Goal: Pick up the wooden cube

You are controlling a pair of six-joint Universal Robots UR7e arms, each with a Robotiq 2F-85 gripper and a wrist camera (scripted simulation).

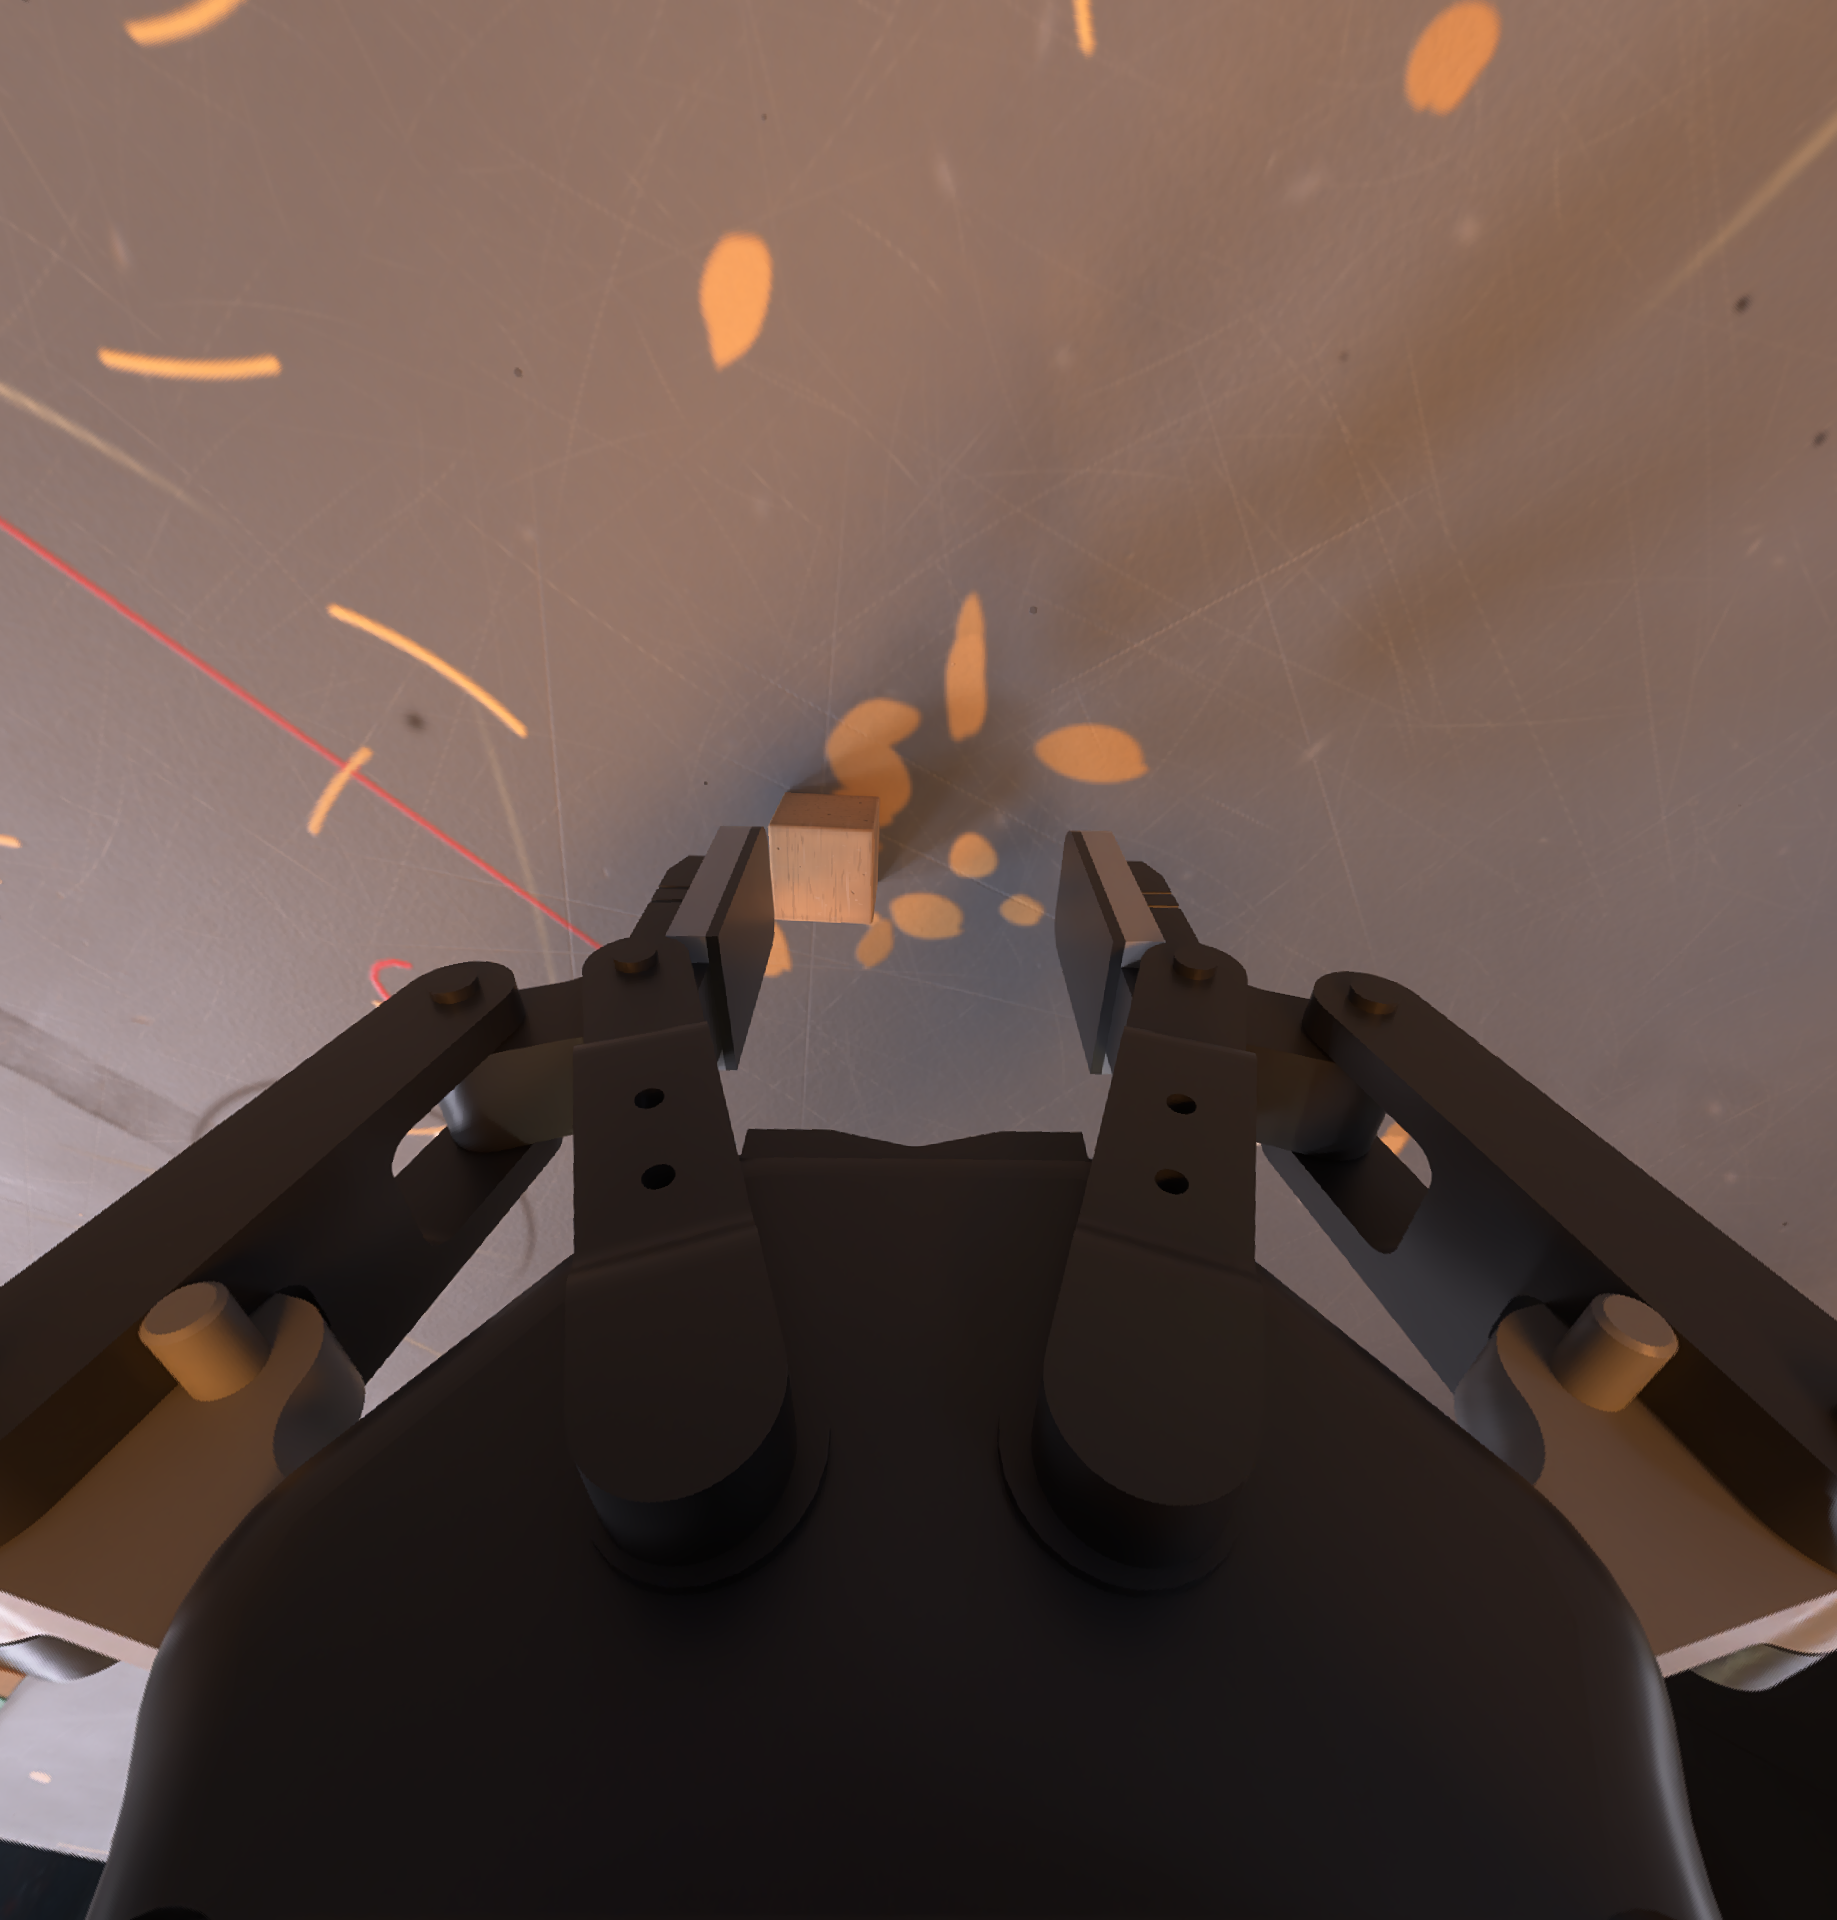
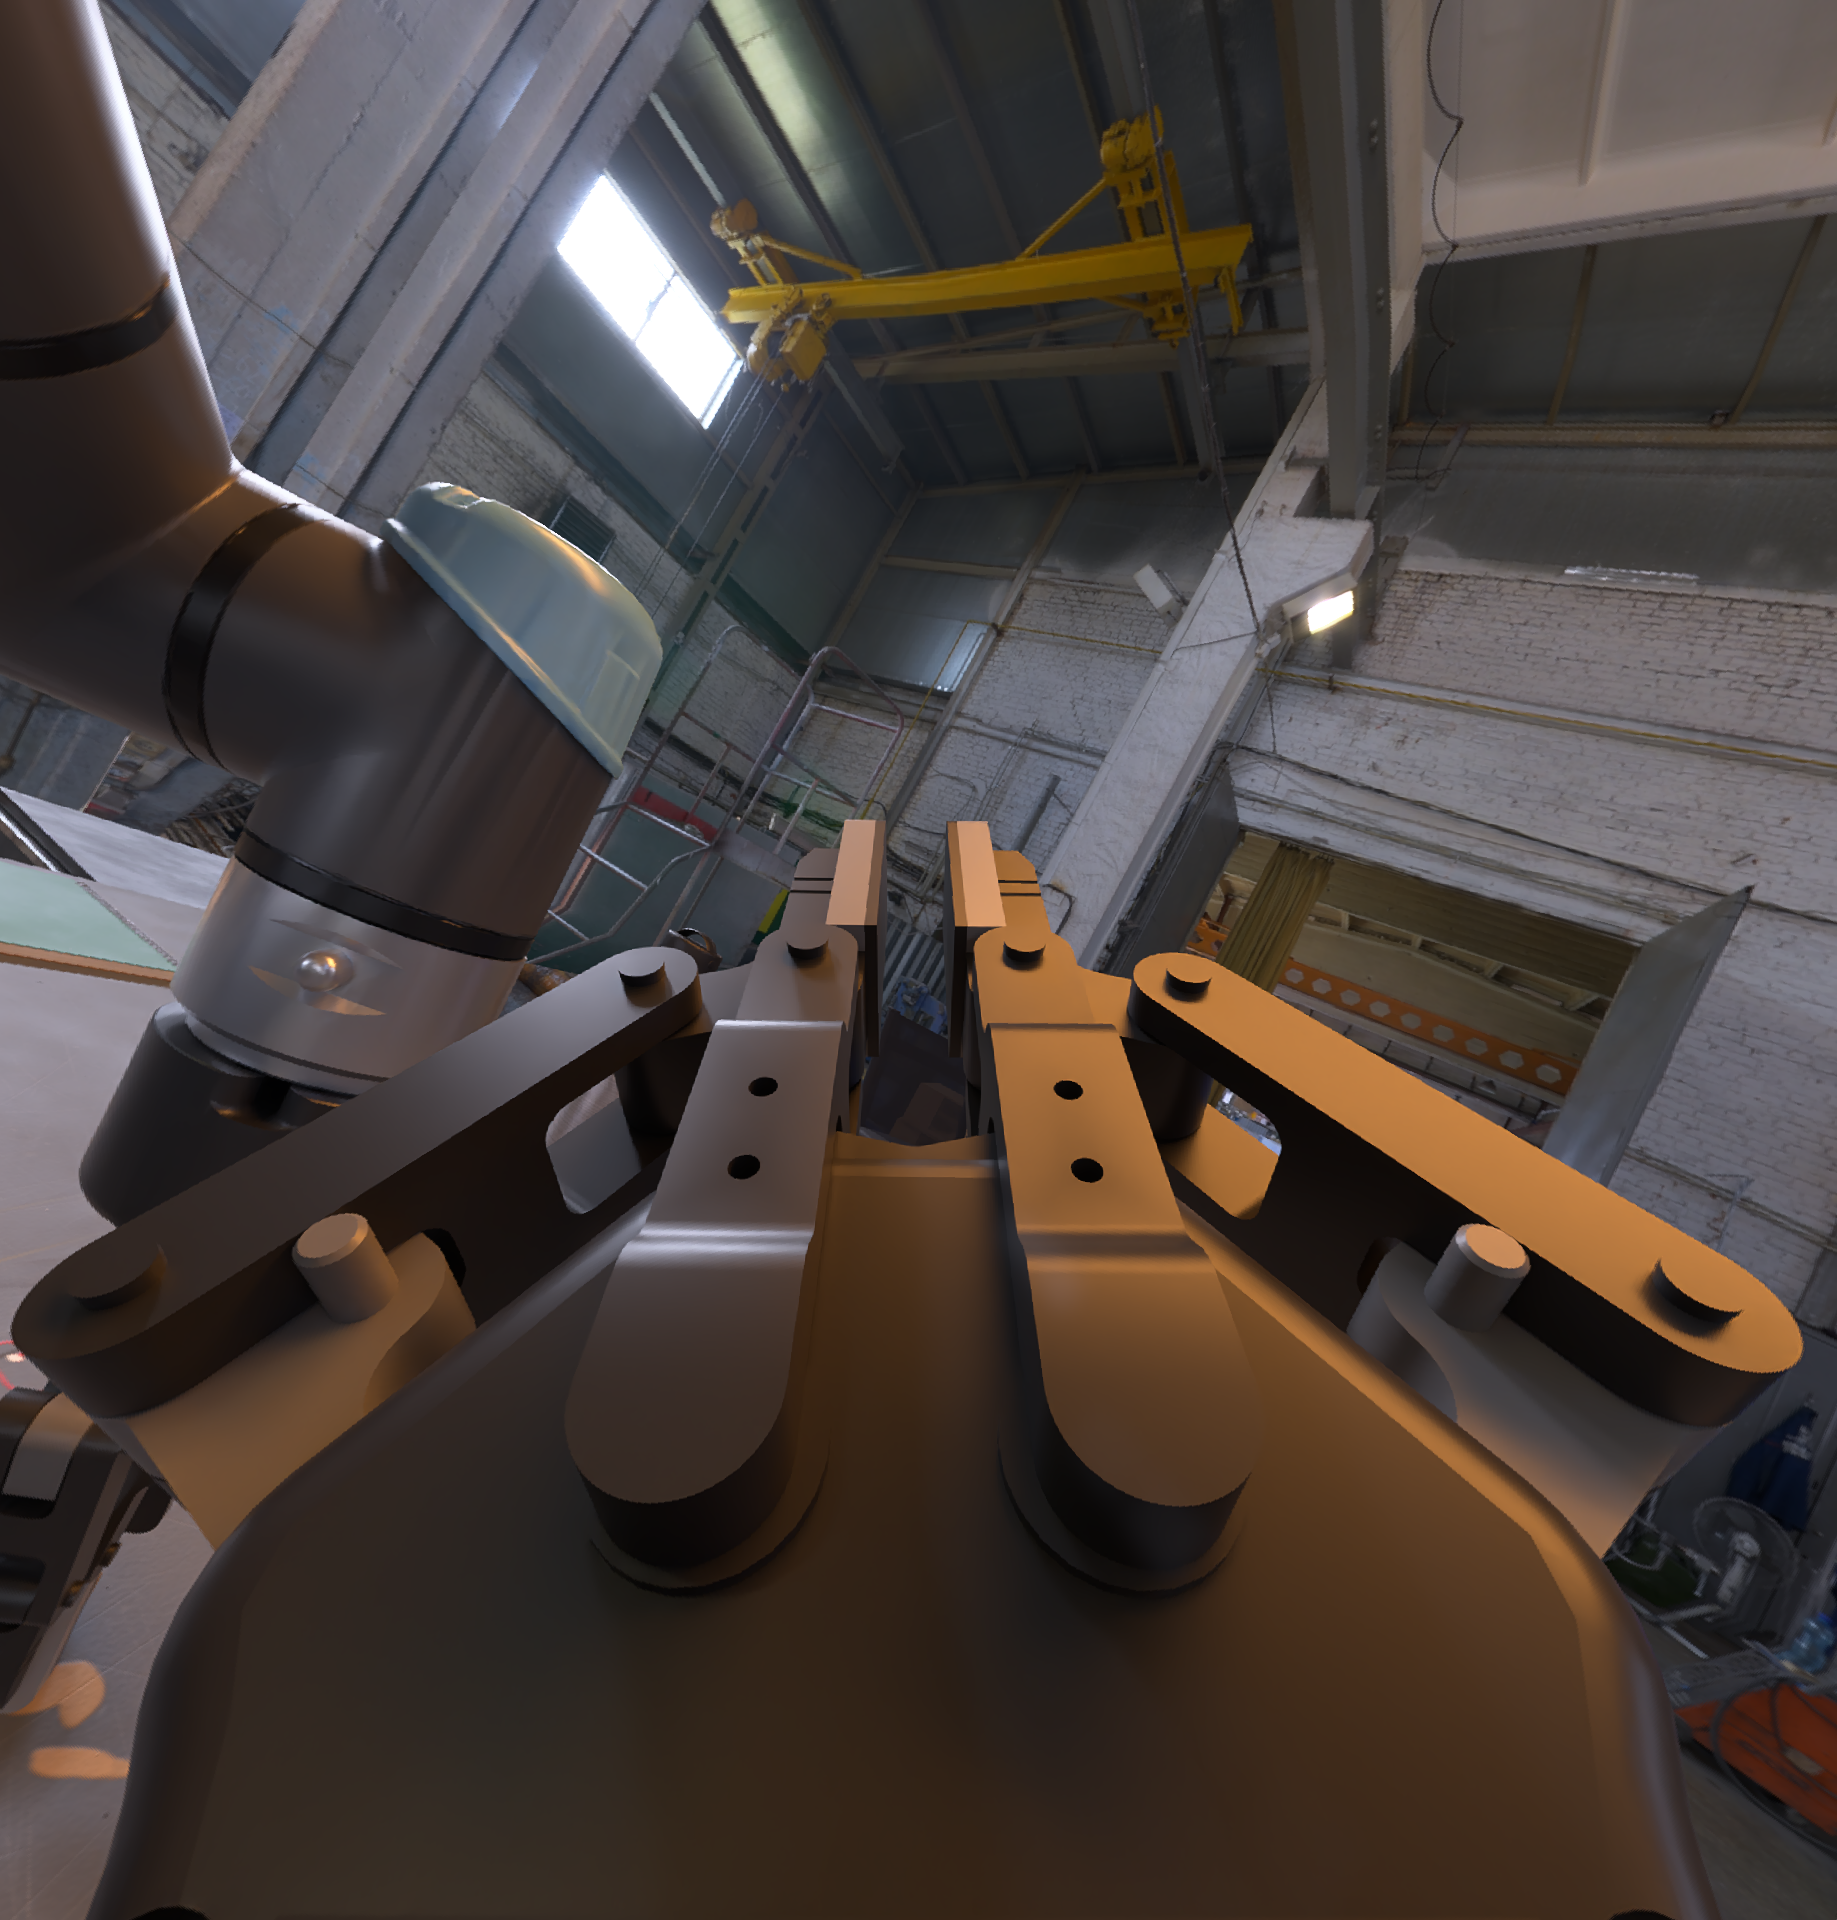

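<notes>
In the left wrist view the wooden cube (image 1: 823, 858) is small and pale, and sits on the grey scratched table (image 1: 1309, 520). My left gripper (image 1: 912, 868) is open and points down at the table. The cube lies between the fingertips, right beside the left pad (image 1: 735, 914) and well apart from the right pad (image 1: 1090, 935). I cannot tell whether the left pad touches it. My right gripper (image 2: 914, 873) points up into the hall, away from the table. Its pads stand almost together with a narrow gap and nothing between them. The cube does not show in the right wrist view.
Orange light patches (image 1: 735, 296) and a thin red line (image 1: 270, 707) mark the table. The table's edge shows at the lower left (image 1: 20, 1704). In the right wrist view a grey arm joint with a blue cap (image 2: 415, 748) stands close on the left.
</notes>
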